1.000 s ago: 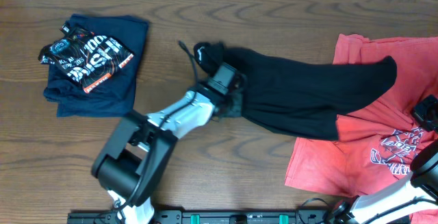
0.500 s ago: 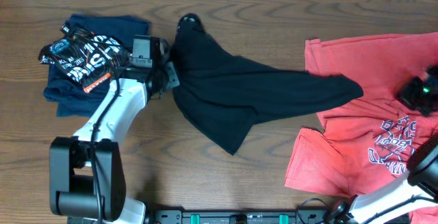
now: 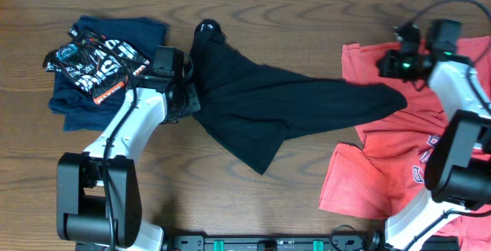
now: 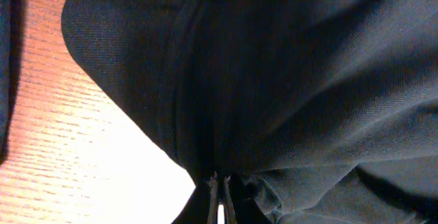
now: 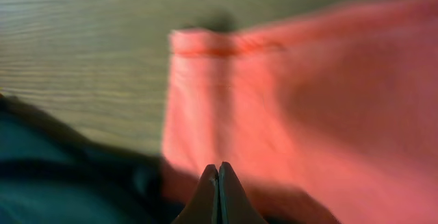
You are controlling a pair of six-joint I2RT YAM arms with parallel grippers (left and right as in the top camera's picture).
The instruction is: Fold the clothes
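Note:
A black garment (image 3: 284,105) lies spread across the table's middle, its right tip reaching the red T-shirt (image 3: 430,151). My left gripper (image 3: 190,97) sits at the garment's left edge. In the left wrist view its jaws (image 4: 219,183) are closed together on the dark cloth (image 4: 308,66). My right gripper (image 3: 391,65) hovers over the red shirt's upper left corner. In the right wrist view its fingers (image 5: 218,169) are shut and empty above the red cloth (image 5: 308,94), with the black garment (image 5: 61,176) at lower left.
A folded navy garment (image 3: 146,36) with a black printed shirt (image 3: 96,61) on top lies at the far left, close to my left arm. The red shirt lies crumpled along the right edge. Bare wooden table (image 3: 192,182) shows in front.
The black garment was dragged left, mostly off the red shirt. My left gripper moved left and rose slightly. My right arm swung from the right edge to the red shirt's upper left corner.

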